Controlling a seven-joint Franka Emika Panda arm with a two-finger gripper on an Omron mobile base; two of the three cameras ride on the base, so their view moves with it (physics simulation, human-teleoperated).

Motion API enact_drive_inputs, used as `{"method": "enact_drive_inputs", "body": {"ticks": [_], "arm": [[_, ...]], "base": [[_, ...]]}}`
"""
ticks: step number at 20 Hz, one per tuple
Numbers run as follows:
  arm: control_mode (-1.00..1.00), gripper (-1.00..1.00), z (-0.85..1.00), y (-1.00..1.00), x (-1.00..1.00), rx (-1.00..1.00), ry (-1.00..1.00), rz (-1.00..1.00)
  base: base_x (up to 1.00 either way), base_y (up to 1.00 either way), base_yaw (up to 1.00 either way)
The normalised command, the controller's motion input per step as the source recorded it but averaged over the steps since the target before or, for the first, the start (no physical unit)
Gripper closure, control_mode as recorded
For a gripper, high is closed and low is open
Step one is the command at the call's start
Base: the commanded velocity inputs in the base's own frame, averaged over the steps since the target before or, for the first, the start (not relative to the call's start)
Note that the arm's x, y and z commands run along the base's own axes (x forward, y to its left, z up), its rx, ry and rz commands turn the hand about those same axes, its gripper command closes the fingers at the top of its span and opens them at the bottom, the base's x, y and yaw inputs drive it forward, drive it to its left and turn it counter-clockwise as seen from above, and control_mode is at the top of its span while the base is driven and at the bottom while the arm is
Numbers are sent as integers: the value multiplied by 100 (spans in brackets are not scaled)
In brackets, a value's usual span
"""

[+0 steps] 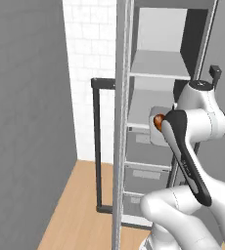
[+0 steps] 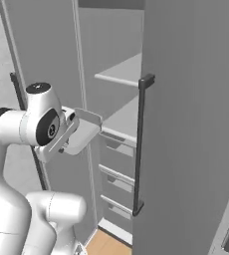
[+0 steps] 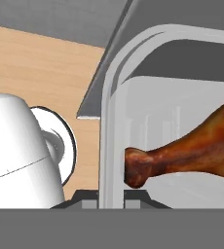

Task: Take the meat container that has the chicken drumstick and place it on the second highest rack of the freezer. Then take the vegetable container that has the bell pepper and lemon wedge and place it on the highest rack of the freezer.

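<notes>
Closest to the hand camera, the claw (image 3: pixel 111 200) was pinched narrow on the near rim of the meat container (image 3: pixel 115 102), one dark fingertip (image 3: pixel 84 199) on each side of the pale wall. Inside that clear container lay the chicken drumstick (image 3: pixel 182 153), glossy orange-brown, its knobby end pointing toward the gripped rim. Wooden floor (image 3: pixel 41 63) showed beyond the container, well below it.

From the left base view, the drumstick (image 1: pixel 158 122) appeared as a small orange spot in the container (image 1: pixel 156 117), held in the air at the open front of the freezer (image 1: pixel 163 97), with the white arm (image 1: pixel 197 117) just beside it. Relative to the freezer, the container sat at about the height of the second highest rack (image 1: pixel 146 105), at that shelf's front edge; whether it touched the shelf could not be told. The highest rack (image 1: pixel 161 66) lay above it, and grey drawer fronts (image 1: pixel 146 146) lay below.

From the right base view, the container (image 2: pixel 81 132) hung at the end of the arm (image 2: pixel 42 124), near the lower shelf (image 2: pixel 124 119) of the freezer (image 2: pixel 116 99), with the upper shelf (image 2: pixel 121 72) above it. The freezer door's black bar handle (image 2: pixel 140 144) stood on the far side of the freezer opening from the arm.
</notes>
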Motion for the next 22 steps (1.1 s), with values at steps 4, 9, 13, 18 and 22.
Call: {"method": "enact_drive_inputs", "body": {"ticks": [4,9,13,18,22], "arm": [[100,100,0,0,0,0,0,0],[100,100,0,0,0,0,0,0],[100,100,0,0,0,0,0,0],[100,100,0,0,0,0,0,0],[100,100,0,0,0,0,0,0]], "base": [[44,-11,-36],[36,-25,-1],[61,3,0],[72,5,-1],[75,1,-1]]}}
